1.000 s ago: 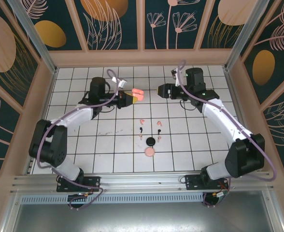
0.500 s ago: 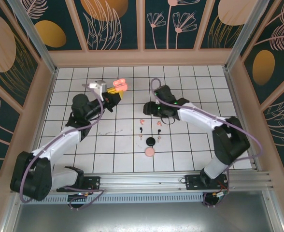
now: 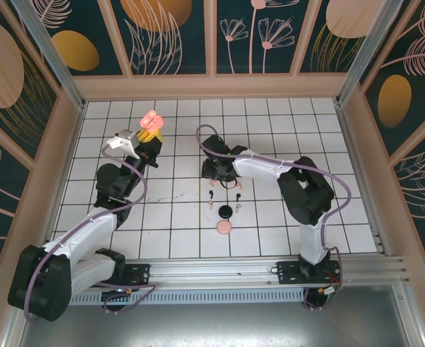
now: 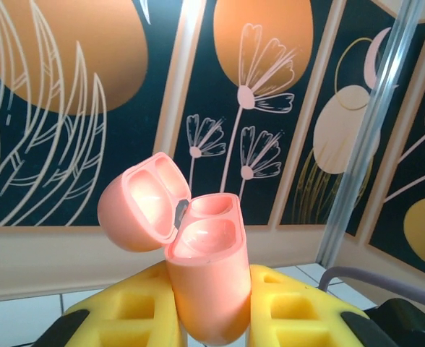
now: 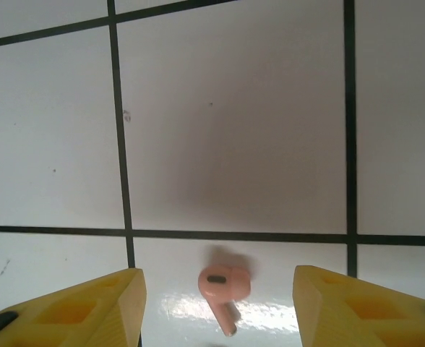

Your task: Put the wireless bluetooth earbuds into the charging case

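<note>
From above, the left gripper [image 3: 151, 134] is up off the desk [image 3: 350, 166] over the far-left tiles, clamped tight on the pink charging case [image 3: 153, 118]. The right gripper [image 3: 217, 172] is down low at the middle, right over the scattered earbuds [image 3: 237, 196]. What look like a closed black case [image 3: 225, 211] and a peach case [image 3: 224, 228] sit just nearer the arm bases.

On the left wrist, the charging case [image 4: 207, 278] stands upright between the yellow fingers [image 4: 126, 314], with the lid flipped back and both wells empty.

On the right wrist, the right gripper [image 5: 218, 307] hangs half open with nothing in it. A pink earbud [image 5: 225, 283] lies on the tile between its fingers [image 5: 82, 307], touching neither.

Here's the danger: that bud looks tiny and smooth, so an off-centre squeeze could flick it across the glossy tile. It could also pinch it crooked, which would make seating it in a well awkward.
</note>
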Available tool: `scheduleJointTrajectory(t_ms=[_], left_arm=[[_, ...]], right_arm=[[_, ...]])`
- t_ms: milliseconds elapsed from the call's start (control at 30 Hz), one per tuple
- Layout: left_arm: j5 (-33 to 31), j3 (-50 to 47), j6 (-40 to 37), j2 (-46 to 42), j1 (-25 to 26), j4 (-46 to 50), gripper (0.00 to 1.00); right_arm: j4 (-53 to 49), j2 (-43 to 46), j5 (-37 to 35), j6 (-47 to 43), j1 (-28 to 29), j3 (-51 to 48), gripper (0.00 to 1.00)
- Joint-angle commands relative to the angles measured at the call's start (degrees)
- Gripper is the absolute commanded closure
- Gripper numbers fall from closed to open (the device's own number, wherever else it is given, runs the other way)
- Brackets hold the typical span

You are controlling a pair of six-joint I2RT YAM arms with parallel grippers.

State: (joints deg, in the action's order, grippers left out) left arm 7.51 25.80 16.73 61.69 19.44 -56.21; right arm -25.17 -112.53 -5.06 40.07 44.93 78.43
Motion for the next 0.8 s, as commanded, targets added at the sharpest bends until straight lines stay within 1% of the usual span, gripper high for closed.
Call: scheduleJointTrajectory(t_ms=[0, 333, 533, 767], left_arm=[[-3.7, -0.3, -2.0, -1.2, 0.1, -3.5, 1.00], [-6.6, -0.2, -1.5, -1.3, 0.1, -3.0, 1.00], [-6.3, -0.2, -1.7, -1.4, 0.1, -2.7, 1.00], [-4.1, -0.1, -1.6, -1.3, 0.1, -2.3, 1.00]], right_arm=[[-4.4, -1.9, -3.3, 2.5, 0.7, 2.9, 0.44], [-6.2, -5.9, -4.1, 4.7, 2.0, 6.7, 0.47], [-6.7, -7.3, -5.3, 5.7, 2.5, 7.2, 0.50], [-7.0, -8.1, -6.5, 6.2, 2.6, 7.5, 0.52]])
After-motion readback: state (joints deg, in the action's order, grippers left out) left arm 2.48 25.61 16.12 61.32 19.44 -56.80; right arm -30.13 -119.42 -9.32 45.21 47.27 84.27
